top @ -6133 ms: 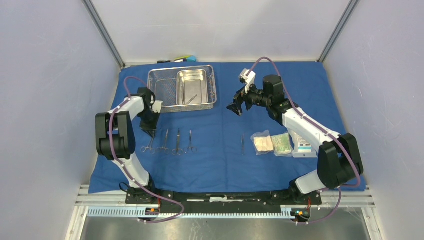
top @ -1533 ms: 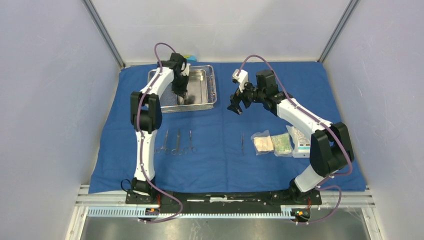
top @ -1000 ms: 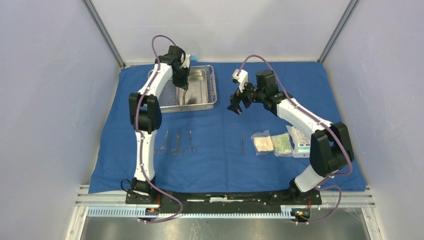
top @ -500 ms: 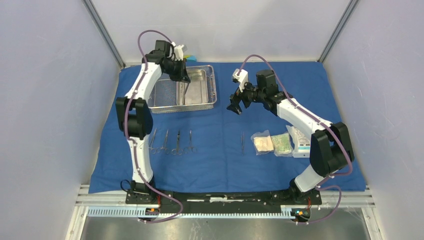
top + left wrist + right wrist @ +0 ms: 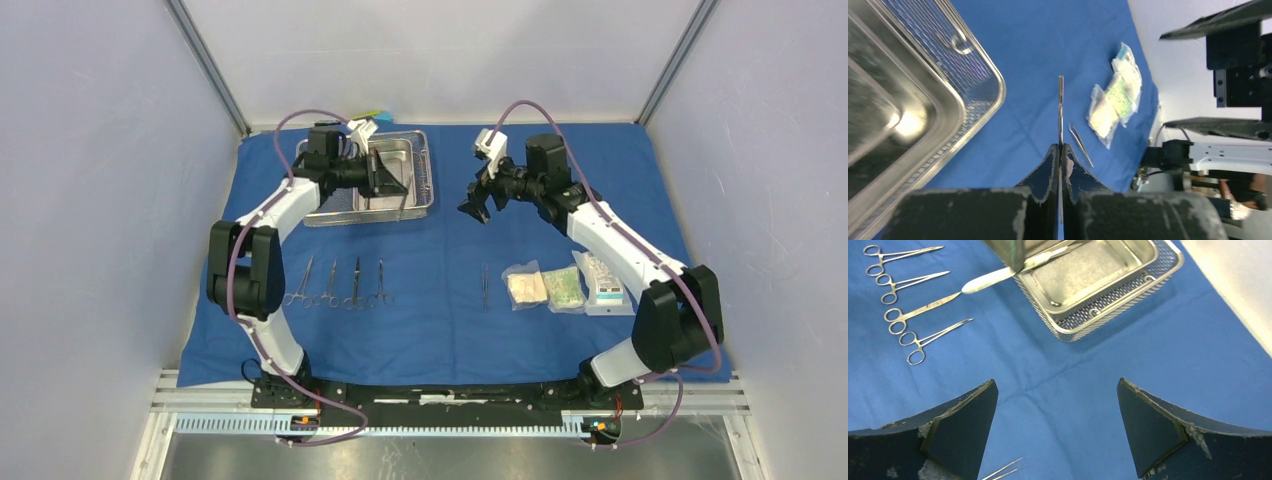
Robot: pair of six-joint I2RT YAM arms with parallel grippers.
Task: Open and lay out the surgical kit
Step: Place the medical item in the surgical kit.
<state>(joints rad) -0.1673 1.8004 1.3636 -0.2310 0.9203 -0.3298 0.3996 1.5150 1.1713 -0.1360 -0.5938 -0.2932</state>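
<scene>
The big blue cloth (image 5: 440,330) lies flat and open on the table. At 11 o'clock on it sits the wire tray (image 5: 345,212), with the smaller steel pan (image 5: 1088,270) inside it. The left gripper (image 5: 1060,152) has its jaws pressed together, pinching one slim metal tool (image 5: 1060,107) near its middle. The tool is up in the air, over the tray's 5 o'clock side. The right gripper (image 5: 1058,425) hangs above the cloth at about 1 o'clock, with its jaws spread wide and nothing between them. Four scissors-like tools (image 5: 340,285) lie side by side at 8 o'clock. The tweezers (image 5: 485,285) lie near the middle, and three clear packets (image 5: 562,288) lie near them at 4 o'clock.
</scene>
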